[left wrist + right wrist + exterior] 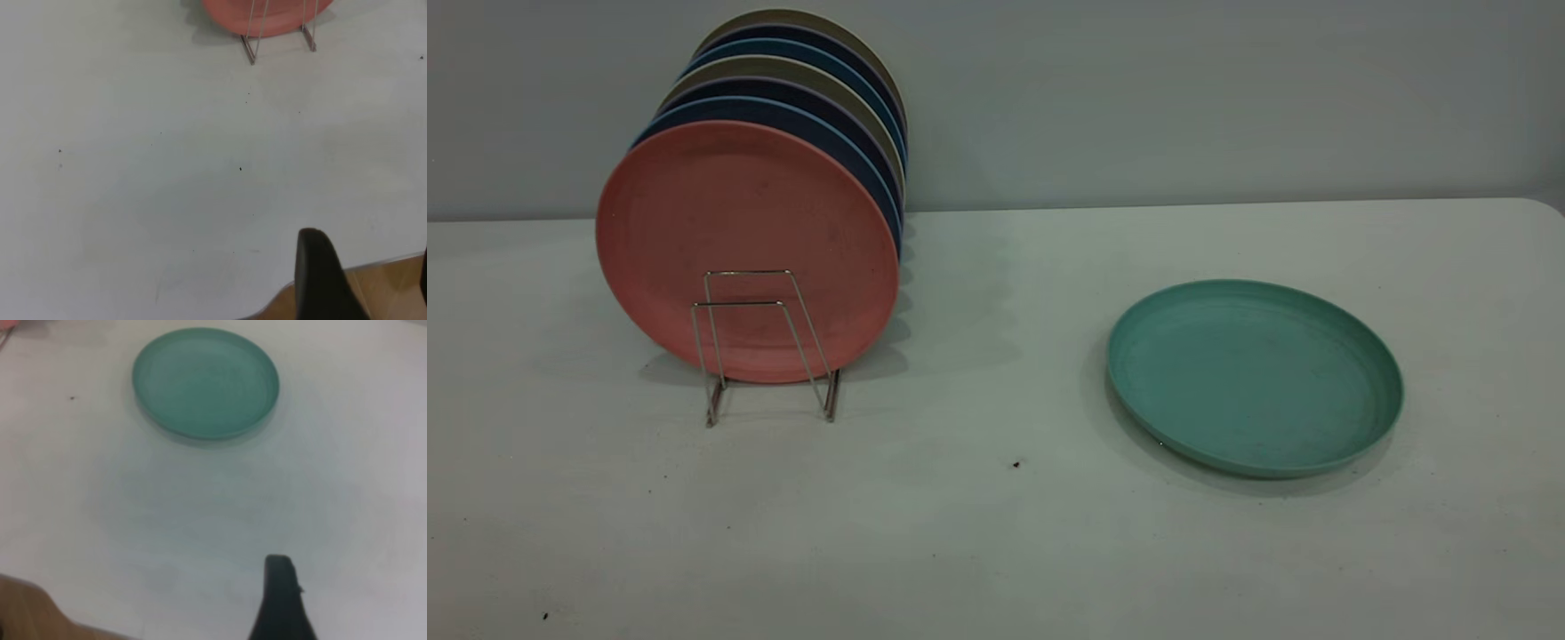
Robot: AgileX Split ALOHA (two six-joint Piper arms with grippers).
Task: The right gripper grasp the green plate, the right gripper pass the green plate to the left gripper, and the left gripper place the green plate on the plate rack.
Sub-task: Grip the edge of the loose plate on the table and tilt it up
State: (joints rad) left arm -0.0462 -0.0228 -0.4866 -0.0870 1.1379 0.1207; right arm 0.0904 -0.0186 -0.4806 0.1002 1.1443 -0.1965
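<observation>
Green plate lies flat, face up, on the white surface, right of centre in the exterior frame, well apart from the plate rack at left. Rack is already loaded: salmon-pink plate at front, dark blue plates and a couple of beige ones behind, all standing on edge. Two wire loops in front of the pink plate stand bare, so that looks like the free slot.

Neither arm shows in the exterior view. Right wrist view: one black finger of the right hand at the bottom edge, green plate at upper centre of that frame, well apart from it. Only one finger visible, so can't tell if the hand is open or closed; nothing in it. Left wrist view: left hand at lower right, near the surface edge, two dark fingers with a clear gap between, i.e. spread and empty; rack feet and pink plate rim at top of frame.

Task not yet started, by the look of it.

Handling, as a guess: matte plastic, so light, stiff, not fragile, prob. not very slippery. Lying flat w/ low raised rim, so the rim is the only hold: one finger inside, one under the outer edge, on the side nearest the right arm. Leave the opposite rim free for the left hand at handover. Thin-edge grip may let the plate pivot.
</observation>
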